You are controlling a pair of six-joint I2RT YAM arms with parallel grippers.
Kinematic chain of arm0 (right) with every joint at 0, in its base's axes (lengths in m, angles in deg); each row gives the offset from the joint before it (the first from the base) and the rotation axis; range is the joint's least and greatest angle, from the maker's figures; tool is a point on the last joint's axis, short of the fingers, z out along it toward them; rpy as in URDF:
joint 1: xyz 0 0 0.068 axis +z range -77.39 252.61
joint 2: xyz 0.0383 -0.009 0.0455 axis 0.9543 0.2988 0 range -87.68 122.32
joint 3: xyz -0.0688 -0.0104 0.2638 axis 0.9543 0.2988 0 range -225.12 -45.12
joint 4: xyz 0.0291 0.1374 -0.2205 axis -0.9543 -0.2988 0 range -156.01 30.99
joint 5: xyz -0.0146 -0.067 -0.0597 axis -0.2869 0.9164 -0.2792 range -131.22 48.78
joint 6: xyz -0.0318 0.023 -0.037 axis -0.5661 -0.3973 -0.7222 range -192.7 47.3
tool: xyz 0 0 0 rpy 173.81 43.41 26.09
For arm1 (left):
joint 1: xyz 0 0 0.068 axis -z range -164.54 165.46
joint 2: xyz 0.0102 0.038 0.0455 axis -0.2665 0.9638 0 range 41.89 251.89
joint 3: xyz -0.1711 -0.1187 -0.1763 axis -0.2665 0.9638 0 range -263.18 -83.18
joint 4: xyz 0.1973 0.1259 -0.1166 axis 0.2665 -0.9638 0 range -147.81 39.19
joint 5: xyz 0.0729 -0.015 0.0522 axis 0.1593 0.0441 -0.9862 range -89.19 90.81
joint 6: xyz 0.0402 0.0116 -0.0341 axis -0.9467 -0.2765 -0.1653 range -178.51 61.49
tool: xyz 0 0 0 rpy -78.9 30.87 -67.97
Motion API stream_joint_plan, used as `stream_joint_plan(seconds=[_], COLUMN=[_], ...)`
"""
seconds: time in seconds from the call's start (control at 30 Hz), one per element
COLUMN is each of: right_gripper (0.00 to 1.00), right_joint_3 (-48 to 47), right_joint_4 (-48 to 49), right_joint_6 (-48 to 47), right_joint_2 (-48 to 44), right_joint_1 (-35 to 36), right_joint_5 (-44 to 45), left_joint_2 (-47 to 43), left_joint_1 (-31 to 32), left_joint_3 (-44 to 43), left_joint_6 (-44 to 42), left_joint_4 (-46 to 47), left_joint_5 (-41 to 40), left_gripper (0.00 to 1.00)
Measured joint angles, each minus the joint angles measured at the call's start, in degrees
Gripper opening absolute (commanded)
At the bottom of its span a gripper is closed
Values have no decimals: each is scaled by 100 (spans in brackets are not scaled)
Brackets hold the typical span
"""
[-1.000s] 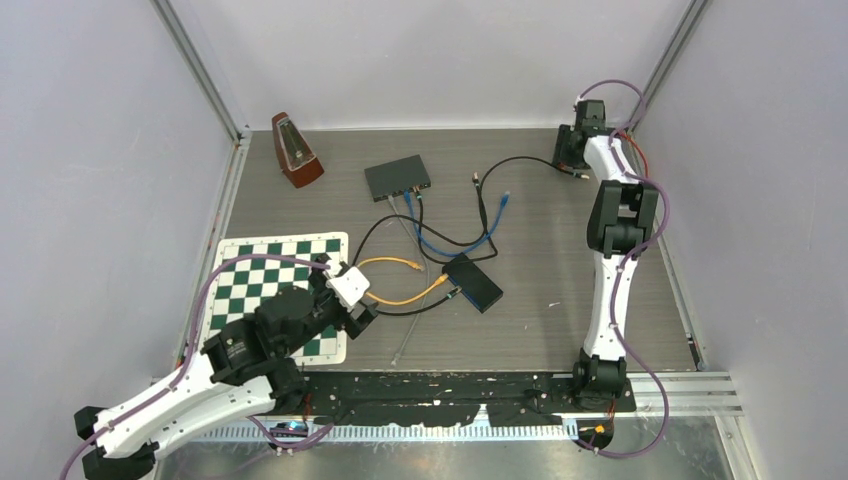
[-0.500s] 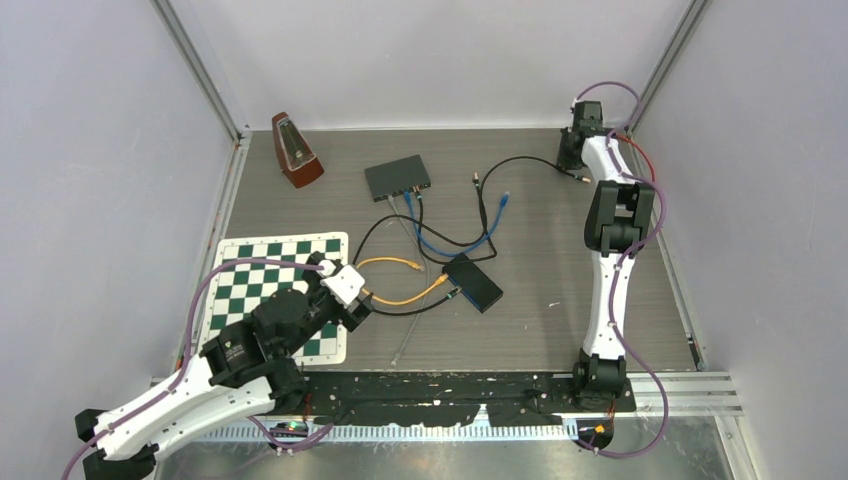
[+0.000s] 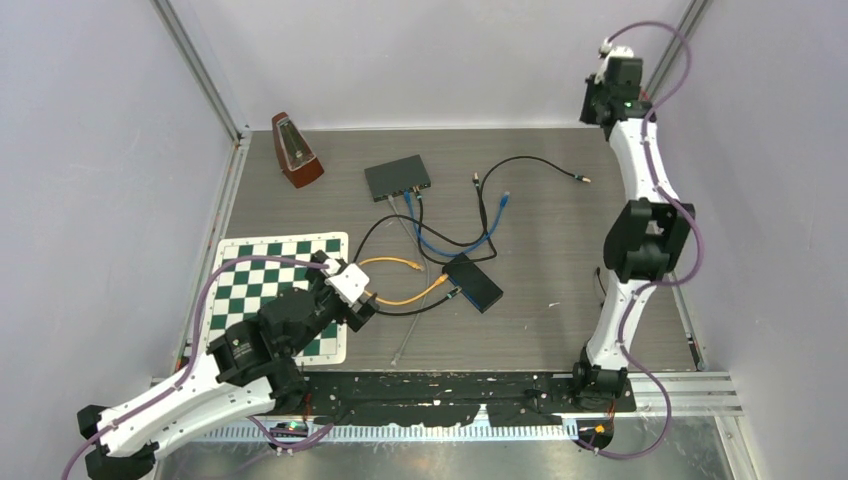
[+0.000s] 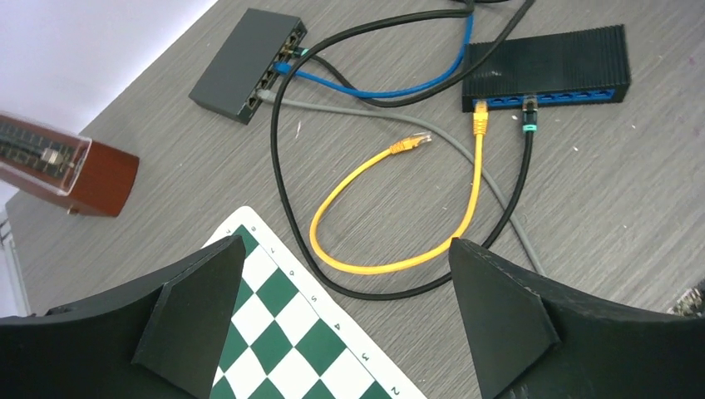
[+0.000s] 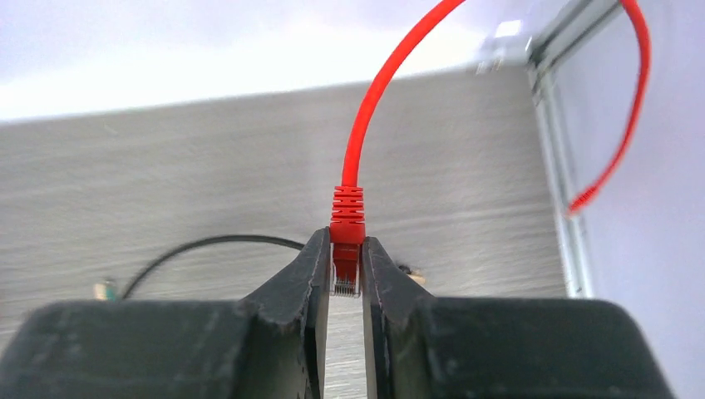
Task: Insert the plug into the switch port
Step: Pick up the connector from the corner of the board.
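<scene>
The red plug [image 5: 347,241] is sitting at the centre of your right wrist view, a ribbed moulded boot with a clear clip end pointing down. Its smooth red cable [image 5: 391,75] is arching up and off the top edge. Your right pincer [image 5: 346,251] is squeezing it, its 2 matte black fingers drawn narrow against the plug's sides. Below them the grey wood-grain table [image 5: 166,183] is lying out of focus. In the top view that arm is reaching into the upper right corner of the frame.

The 2 switches are lying mid-frame in the top view: a flat grey switch [image 3: 398,178] higher up and a ridged black switch [image 3: 473,282] lower right of it. In your left wrist view the black one is showing a blue row of ports, with a glossy yellow cable [image 4: 374,266] looping out of 1 of them. Your left pincer [image 4: 347,249] is hanging wide apart, holding nothing, over the edge of the green-and-white chessboard mat [image 4: 291,332].
</scene>
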Motion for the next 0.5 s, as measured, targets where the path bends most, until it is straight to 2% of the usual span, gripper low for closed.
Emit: stream_joint_plan(seconds=[0.23, 0.33, 0.5], right_gripper=[5, 5, 5], right_joint_3=[402, 708, 1631], right_joint_4=[289, 297, 90], right_joint_6=[-153, -299, -601], right_joint_2=[-1786, -2356, -3130], right_joint_1=[35, 179, 470], right_joint_5=[-649, -1158, -2334], left_joint_2=[503, 629, 339], left_joint_1=[-7, -4, -4], left_joint_3=[-72, -299, -509], left_joint_6=[264, 313, 304], left_joint_4=[-7, -122, -348], left_joint_5=[-695, -479, 118], left_gripper=[97, 96, 96])
